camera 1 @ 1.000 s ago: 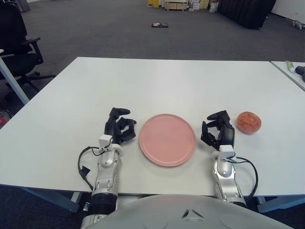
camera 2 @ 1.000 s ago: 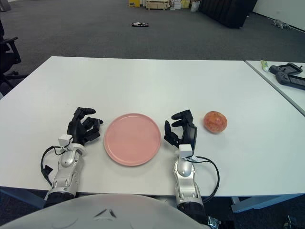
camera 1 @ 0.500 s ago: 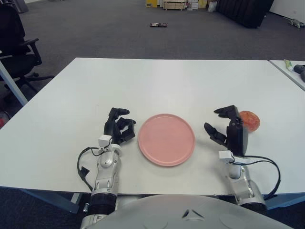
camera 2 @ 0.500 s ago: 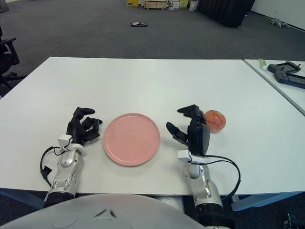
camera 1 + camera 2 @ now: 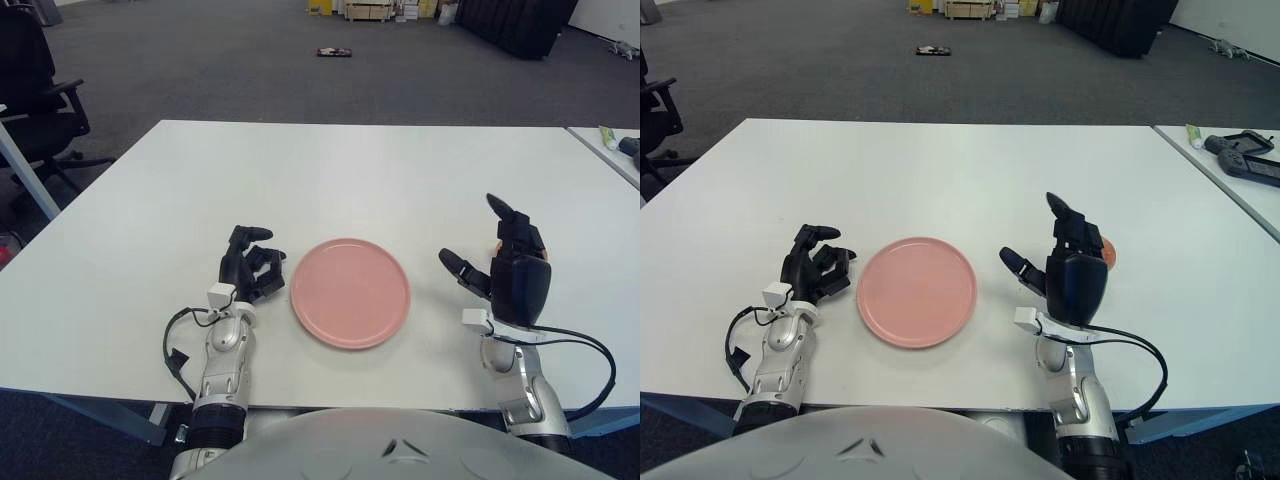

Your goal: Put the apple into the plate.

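Right hand (image 5: 1072, 275) raised at right of centre, fingers spread, holding nothing, covering most of the apple (image 5: 1106, 253); axis not readable. Pink plate (image 5: 917, 291) lying flat at centre. Left hand (image 5: 812, 272) just left of plate, fingers curled, empty.

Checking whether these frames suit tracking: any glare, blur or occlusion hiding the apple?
Left eye view: the raised right hand covers nearly all of the reddish round apple. Right eye view: only a sliver shows. Both: even light, soft shadows, no glare on the pink round plate.
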Available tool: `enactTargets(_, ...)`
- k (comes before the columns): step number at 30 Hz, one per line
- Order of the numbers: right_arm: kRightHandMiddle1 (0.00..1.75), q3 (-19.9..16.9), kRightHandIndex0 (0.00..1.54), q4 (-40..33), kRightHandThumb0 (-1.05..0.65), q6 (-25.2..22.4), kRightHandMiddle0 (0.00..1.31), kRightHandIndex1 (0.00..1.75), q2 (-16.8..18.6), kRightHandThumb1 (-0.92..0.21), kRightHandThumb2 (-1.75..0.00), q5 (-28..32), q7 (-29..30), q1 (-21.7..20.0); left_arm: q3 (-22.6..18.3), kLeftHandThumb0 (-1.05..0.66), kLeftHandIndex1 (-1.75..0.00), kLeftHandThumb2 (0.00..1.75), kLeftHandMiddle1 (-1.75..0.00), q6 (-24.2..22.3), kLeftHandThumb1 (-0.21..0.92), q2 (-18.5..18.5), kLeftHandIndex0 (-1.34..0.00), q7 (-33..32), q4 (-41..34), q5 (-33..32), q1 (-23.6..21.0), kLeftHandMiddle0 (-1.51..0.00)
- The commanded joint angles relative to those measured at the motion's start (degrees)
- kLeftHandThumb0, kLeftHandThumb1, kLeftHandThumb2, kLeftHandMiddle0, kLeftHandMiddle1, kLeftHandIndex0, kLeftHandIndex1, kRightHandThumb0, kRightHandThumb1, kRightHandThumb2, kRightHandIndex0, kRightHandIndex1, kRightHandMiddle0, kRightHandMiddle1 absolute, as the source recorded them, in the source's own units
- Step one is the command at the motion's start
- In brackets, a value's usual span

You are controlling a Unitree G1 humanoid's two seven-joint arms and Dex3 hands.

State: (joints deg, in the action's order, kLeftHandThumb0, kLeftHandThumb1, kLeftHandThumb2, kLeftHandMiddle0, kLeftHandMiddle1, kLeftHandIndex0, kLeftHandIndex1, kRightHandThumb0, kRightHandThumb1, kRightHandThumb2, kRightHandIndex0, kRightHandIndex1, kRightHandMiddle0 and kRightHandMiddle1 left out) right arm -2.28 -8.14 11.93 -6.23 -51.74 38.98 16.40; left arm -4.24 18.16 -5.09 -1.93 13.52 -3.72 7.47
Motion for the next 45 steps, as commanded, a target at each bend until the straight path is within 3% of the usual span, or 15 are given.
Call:
enactTargets(1,0.02,-2.12,0.00,-0.66,-0.92,-3.56,0.00,0.00,-2.09,-0.67,-0.49,0.46,-1.72,-2.47,0.03,-0.01,-1.75,1.15,-1.46,-1.24,0.39,-0.09,-0.38,-0.43,1.61,0.30,0.20,-0.67)
enactTargets(10,0.00,-3.67,0.00,5.92,-0.98,-8.50,0.00,0.00,-4.74,-0.70,-0.41,0.22,2.86,-6.06,0.05,-0.01,-1.75,1.15,-1.44,-2.15,0.39,-0.18,-0.40,-0.68,1.03,0.24,0.31,-0.68)
enactTargets(22,0.00,-2.83,0.00,9.32,-1.02,-15.42,0.00,0.00,-6.15,-0.69,-0.36,-2.02,8.24,-8.50,0.07,-0.01,-1.75,1.11,-1.43,-2.10,0.41,-0.24,-0.39,-0.44,0.56,-0.04,0.65,-0.66)
enactTargets(30,0.00,-2.94,0.00,7.02,-1.04,-23.45,0.00,0.00,-6.06,-0.69,-0.34,1.33,-2.01,-10.30,0.12,-0.01,-1.75,1.10,-1.41,-2.84,0.42,-0.32,-0.38,-0.43,-0.13,-0.17,0.89,-0.67)
enactTargets(45,0.00,-2.26,0.00,9.45,-1.01,-30.68,0.00,0.00,-7.10,-0.69,-0.32,6.08,-12.97,-15.50,0.10,-0.01,-1.75,1.09,-1.40,-3.22,0.42,-0.33,-0.39,-0.94,-0.51,0.29,1.18,-0.67)
